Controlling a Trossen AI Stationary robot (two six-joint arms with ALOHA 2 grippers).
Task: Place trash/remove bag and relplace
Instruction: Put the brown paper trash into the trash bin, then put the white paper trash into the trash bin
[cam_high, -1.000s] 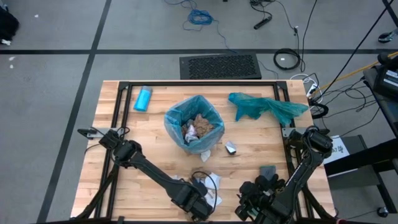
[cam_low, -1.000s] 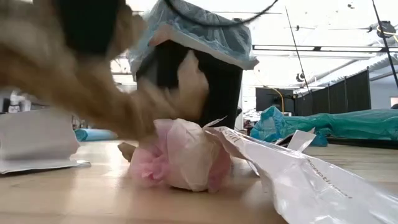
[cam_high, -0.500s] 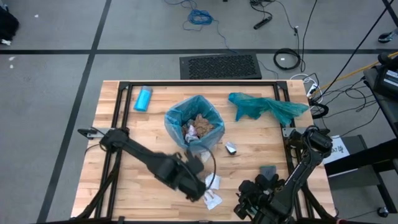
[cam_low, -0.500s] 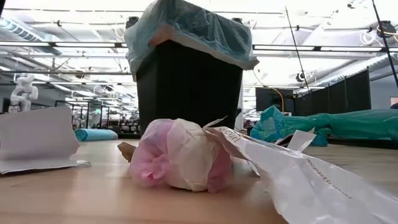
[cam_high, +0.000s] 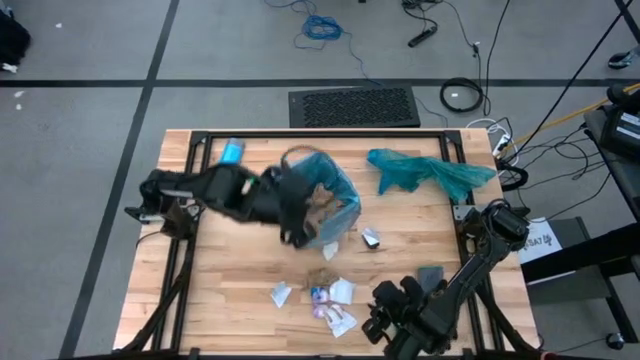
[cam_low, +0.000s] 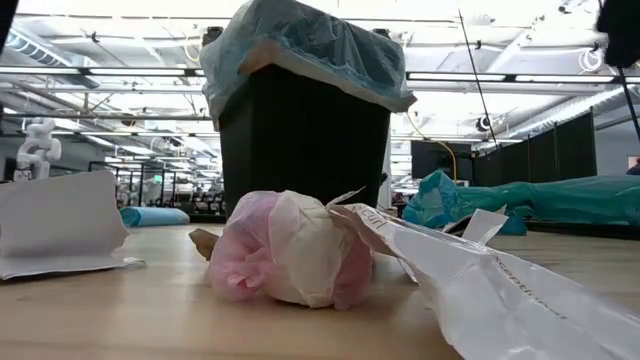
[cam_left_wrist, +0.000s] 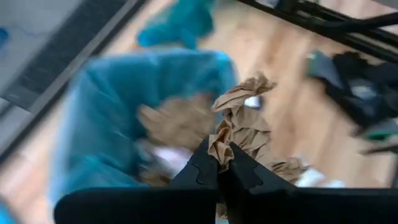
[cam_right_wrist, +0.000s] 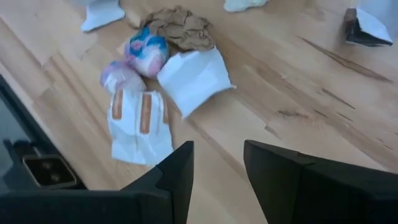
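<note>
While the left hand (cam_left_wrist: 219, 163) pinches a crumpled brown paper wad (cam_left_wrist: 239, 127) over the bag (cam_high: 335, 190) lining the black bin (cam_low: 300, 135), more trash (cam_right_wrist: 163, 74) lies on the table (cam_high: 230, 270). The right hand (cam_right_wrist: 217, 165) hovers above it, fingers apart and empty.

Left claw (cam_left_wrist: 219, 163) — paper wad (cam_left_wrist: 242, 127) — now over bin (cam_high: 335, 228)

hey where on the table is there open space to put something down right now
Bare wood shows along the table's left front, between the left frame rail and the white scrap. Another open stretch lies in front of the teal-green plastic bag. The front centre is crowded with trash, and the right pincer sits beside it.
</note>
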